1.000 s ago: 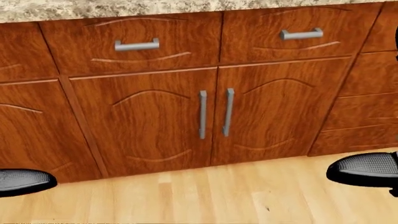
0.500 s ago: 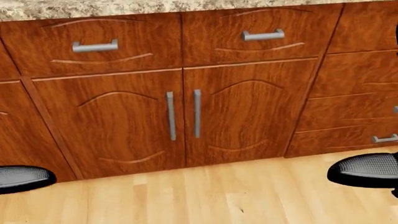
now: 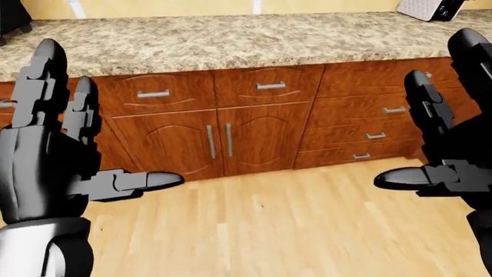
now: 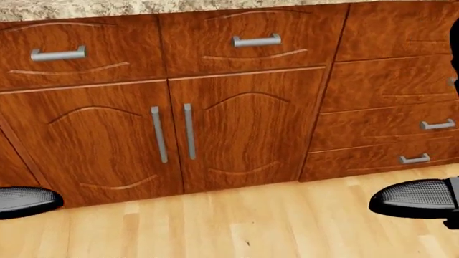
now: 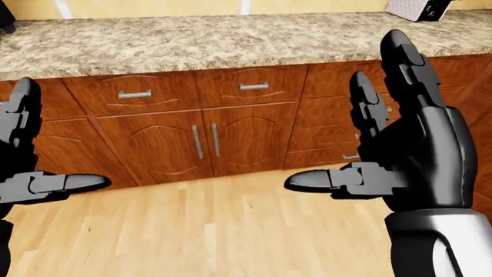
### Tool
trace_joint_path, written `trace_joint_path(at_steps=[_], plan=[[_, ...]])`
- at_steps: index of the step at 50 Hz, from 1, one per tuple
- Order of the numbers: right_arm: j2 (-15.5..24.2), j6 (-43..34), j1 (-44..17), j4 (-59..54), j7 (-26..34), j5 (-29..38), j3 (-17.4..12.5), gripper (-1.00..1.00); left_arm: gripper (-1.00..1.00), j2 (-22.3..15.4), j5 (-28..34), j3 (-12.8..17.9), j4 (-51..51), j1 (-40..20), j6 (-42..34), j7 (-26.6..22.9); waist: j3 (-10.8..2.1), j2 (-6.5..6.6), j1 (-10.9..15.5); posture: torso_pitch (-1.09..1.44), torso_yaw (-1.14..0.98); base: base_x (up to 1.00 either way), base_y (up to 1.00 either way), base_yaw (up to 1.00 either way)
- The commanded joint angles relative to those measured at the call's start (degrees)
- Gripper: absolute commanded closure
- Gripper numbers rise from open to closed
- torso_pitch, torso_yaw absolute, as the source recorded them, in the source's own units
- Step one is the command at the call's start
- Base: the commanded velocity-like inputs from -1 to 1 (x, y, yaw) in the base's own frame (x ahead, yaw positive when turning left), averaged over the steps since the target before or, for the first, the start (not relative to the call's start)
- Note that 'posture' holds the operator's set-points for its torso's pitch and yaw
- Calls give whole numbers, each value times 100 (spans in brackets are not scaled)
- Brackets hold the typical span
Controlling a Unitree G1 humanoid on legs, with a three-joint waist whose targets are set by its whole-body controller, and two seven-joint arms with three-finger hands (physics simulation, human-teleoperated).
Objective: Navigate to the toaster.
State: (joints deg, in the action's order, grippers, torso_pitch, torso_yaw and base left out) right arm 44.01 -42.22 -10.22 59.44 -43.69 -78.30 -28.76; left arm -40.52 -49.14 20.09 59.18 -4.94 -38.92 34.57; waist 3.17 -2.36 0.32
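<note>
The left hand is raised left of the double cabinet doors, fingers spread wide, holding nothing. The right hand stands right of the doors, likewise splayed and empty. The toaster, only partly visible, sits on the countertop, far right of the doors.

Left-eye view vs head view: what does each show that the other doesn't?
Only the left-eye view: the whole granite countertop, a white appliance at its top right edge, and both hands raised with fingers spread, left hand, right hand. Only the head view: nothing extra; it looks lower and closer, and shows just dark fingertips at its bottom corners. Both: the double cabinet doors, the drawers above them, and the wood floor.
</note>
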Motion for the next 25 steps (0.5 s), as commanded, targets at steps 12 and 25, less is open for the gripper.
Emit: trace_joint_path(at_steps=[12, 25], plan=[[77, 173, -15, 56, 43, 149, 9, -100, -100, -69, 161, -12, 82, -42, 165, -38, -37, 600, 15, 0, 0, 0, -34, 0], [146, 213, 0, 56, 13, 142, 56, -100, -100, 48, 341, -53, 82, 0, 159, -147, -193, -218, 80, 0, 0, 0, -34, 0]])
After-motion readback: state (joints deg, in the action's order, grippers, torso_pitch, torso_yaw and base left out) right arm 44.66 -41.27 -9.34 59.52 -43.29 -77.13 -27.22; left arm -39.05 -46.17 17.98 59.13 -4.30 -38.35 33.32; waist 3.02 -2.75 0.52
